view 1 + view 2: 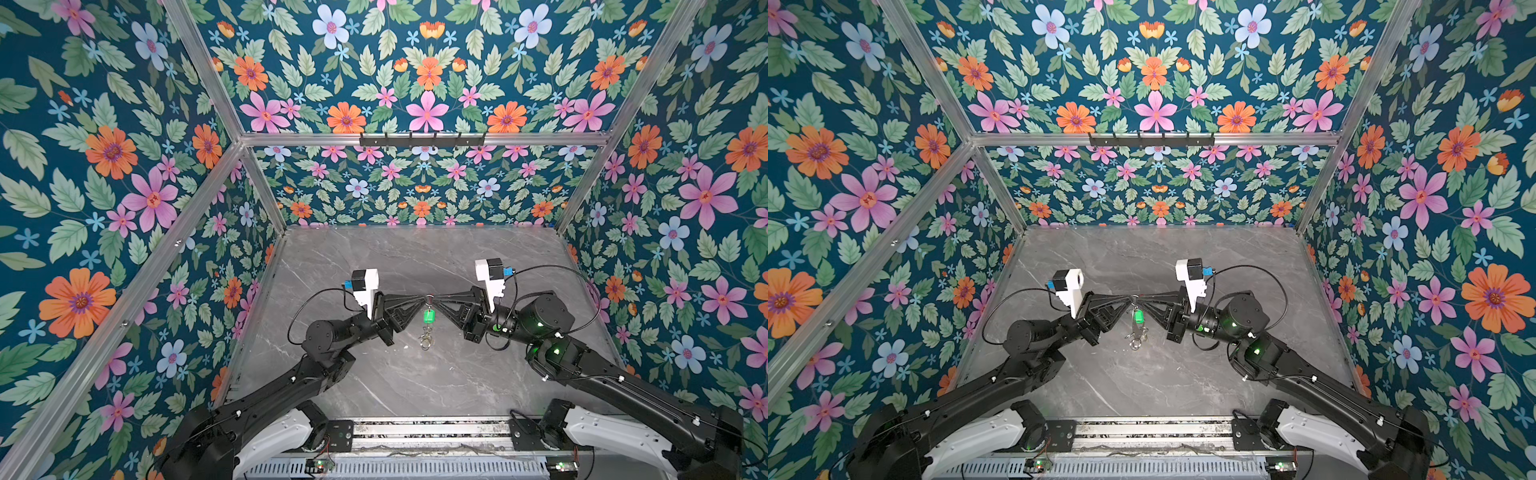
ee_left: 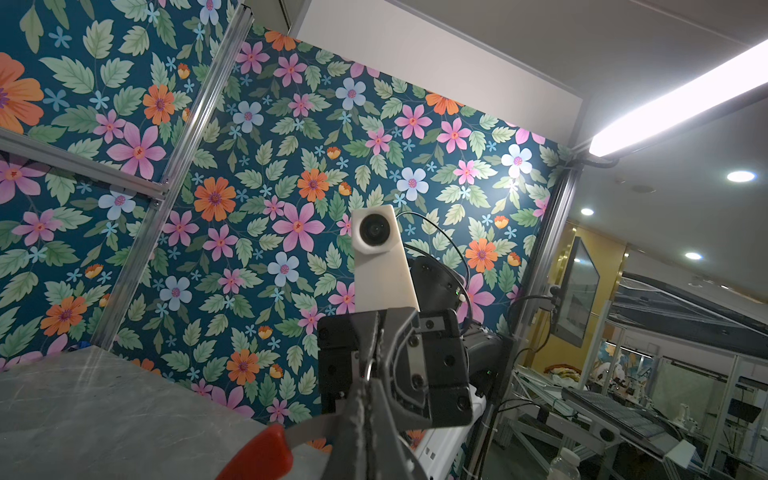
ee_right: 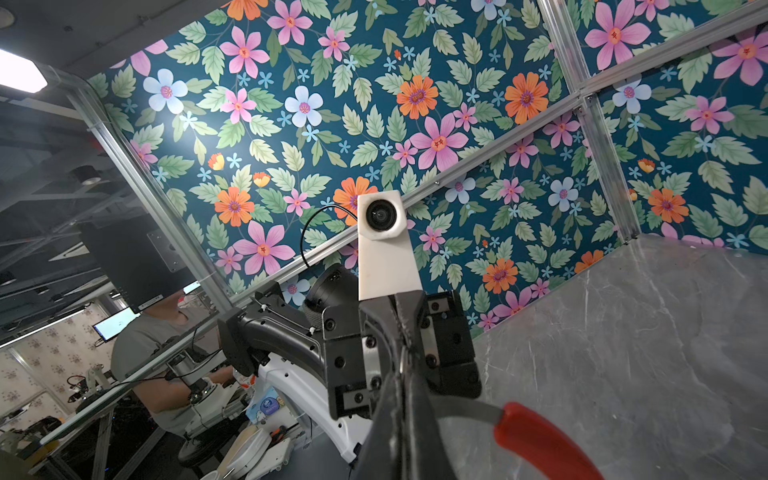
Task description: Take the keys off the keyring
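Both grippers meet tip to tip above the middle of the table. In the left wrist view my left gripper (image 2: 368, 399) is shut on the keyring (image 2: 311, 428), whose grey band leaves the fingers and runs into a red sleeve (image 2: 257, 457). My right gripper (image 3: 402, 386) is shut on the same keyring (image 3: 465, 409) from the opposite side, its red sleeve (image 3: 540, 440) beside it. In both top views a green tag (image 1: 428, 316) (image 1: 1137, 318) hangs just below the pinch point, with small metal loops (image 1: 424, 338) under it.
The grey marble table (image 1: 374, 374) is boxed in by floral walls and aluminium posts. A black hook rail (image 1: 422, 140) sits high on the back wall. Both arm bases stand at the front edge (image 1: 428, 432).
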`<move>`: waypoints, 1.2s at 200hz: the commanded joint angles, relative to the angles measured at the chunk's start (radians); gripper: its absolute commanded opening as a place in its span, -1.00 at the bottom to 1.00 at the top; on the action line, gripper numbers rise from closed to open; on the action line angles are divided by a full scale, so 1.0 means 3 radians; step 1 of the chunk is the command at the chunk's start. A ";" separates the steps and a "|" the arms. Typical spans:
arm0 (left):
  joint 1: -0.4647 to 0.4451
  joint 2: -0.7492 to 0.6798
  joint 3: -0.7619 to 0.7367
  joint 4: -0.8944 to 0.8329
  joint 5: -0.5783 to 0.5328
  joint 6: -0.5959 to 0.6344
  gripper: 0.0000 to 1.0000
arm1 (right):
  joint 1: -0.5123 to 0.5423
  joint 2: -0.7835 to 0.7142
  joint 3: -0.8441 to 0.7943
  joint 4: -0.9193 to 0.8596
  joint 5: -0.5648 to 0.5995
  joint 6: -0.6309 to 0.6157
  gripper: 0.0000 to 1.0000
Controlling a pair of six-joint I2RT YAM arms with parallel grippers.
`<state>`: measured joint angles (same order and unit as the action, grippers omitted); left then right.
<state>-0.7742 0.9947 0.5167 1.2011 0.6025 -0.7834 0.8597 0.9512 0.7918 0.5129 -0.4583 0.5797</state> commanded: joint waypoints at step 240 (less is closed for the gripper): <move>0.0000 -0.0267 0.0648 -0.2588 0.0861 0.0831 -0.24 | -0.0352 0.0303 0.1551 -0.3872 -0.0945 -0.1904 -1.00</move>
<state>-0.7742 0.9039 0.6968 0.4385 0.8024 -0.5663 0.7536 1.0248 1.2324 -0.5846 -0.6823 0.0719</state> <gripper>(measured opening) 0.404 0.050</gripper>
